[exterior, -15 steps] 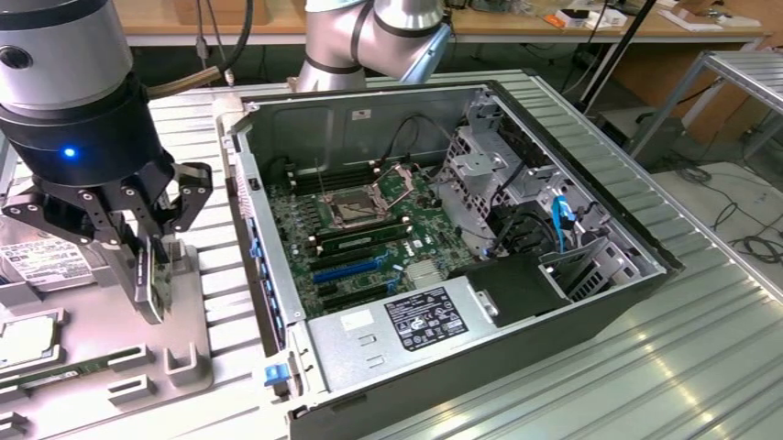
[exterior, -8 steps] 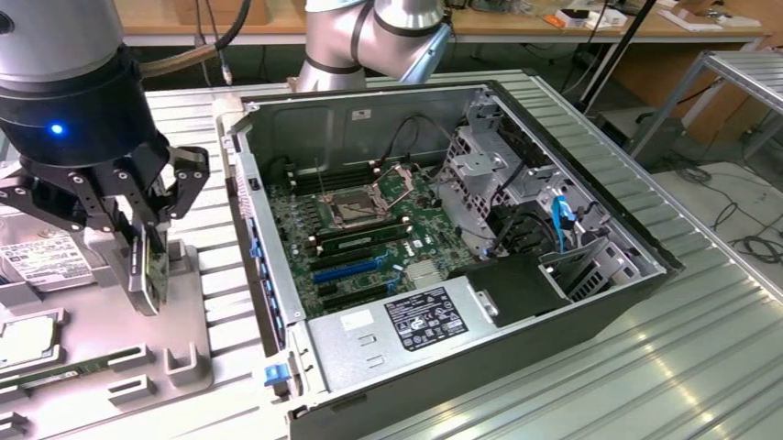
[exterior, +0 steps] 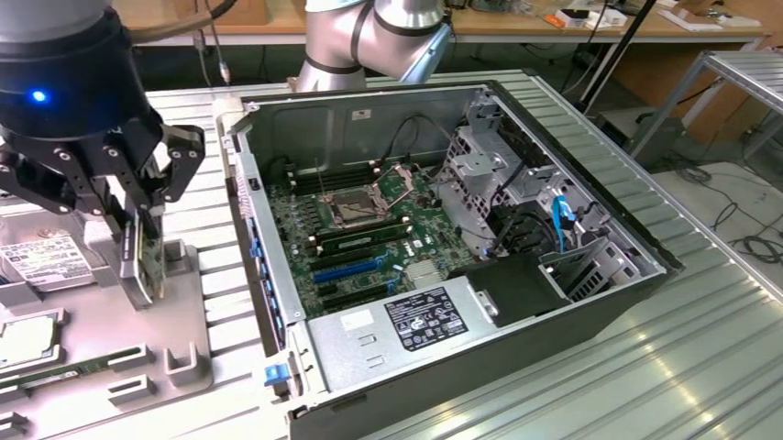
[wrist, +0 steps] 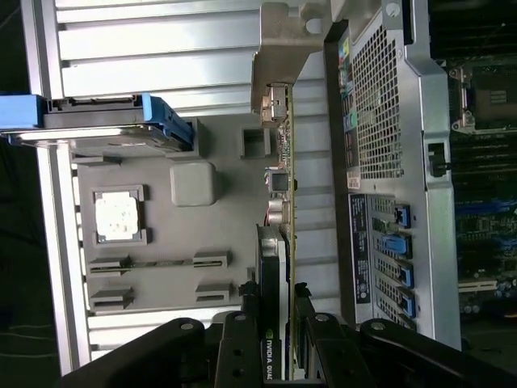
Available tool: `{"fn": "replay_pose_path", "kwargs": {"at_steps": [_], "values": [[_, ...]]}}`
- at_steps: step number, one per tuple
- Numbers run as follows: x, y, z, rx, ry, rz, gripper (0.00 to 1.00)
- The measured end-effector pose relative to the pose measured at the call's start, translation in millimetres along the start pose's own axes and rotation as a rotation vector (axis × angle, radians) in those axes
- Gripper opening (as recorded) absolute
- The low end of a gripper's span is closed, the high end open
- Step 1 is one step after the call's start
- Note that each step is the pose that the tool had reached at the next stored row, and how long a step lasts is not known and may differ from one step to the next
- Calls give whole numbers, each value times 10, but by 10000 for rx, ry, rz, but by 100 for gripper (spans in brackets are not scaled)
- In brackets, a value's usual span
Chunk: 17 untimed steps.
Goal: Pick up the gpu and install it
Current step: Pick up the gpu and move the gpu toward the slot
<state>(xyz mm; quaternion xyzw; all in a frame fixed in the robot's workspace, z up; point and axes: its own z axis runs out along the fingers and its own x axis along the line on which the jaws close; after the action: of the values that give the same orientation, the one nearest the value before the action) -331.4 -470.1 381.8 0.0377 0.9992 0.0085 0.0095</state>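
The gpu [exterior: 146,266] stands on edge over the grey parts tray [exterior: 202,302] at the exterior view's left, green board and black cooler face showing. My gripper [exterior: 132,240] comes down on it from above, a finger on each side, opening around the card. In the wrist view the gpu [wrist: 279,259] runs edge-on away from my gripper [wrist: 281,323], its silver end bracket [wrist: 273,56] at the far end. I cannot tell whether its lower edge still rests in the tray's holder. The open computer case [exterior: 575,183] lies beside it, with blue expansion slots [exterior: 348,268] on the motherboard.
On the tray lie a silver hard drive with white label [exterior: 43,258], a processor chip [exterior: 27,339] and a thin memory stick [exterior: 61,371]. The case's rear wall [wrist: 380,153] stands close to the card. A power supply [exterior: 410,321] and drive cages [exterior: 514,183] crowd the case.
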Motion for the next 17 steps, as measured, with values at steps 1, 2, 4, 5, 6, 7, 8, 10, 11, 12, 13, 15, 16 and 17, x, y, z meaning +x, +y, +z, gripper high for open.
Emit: {"fn": "replay_pose_path", "kwargs": {"at_steps": [1, 2, 4, 5, 6, 7, 8, 10, 11, 12, 13, 15, 16, 17], "values": [[-1, 1, -29, 0, 0, 0, 27], [-1, 1, -57, 0, -1, 0, 27], [-2, 2, -115, 0, 0, 0, 27], [-3, 3, -146, 0, -1, 0, 27], [-4, 4, -196, 0, 0, 0, 27], [-5, 4, -240, -1, -1, 0, 27], [-5, 5, -270, 0, -1, 0, 27], [-7, 6, -359, 0, 0, 0, 27], [-8, 7, -399, 0, -1, 0, 27], [-8, 8, -443, -1, -1, 0, 27], [-9, 9, -485, 1, 0, 0, 27], [-11, 11, -588, 0, -1, 0, 27], [-12, 12, -654, -1, -1, 0, 27], [-13, 12, -690, -1, -1, 0, 27]]}}
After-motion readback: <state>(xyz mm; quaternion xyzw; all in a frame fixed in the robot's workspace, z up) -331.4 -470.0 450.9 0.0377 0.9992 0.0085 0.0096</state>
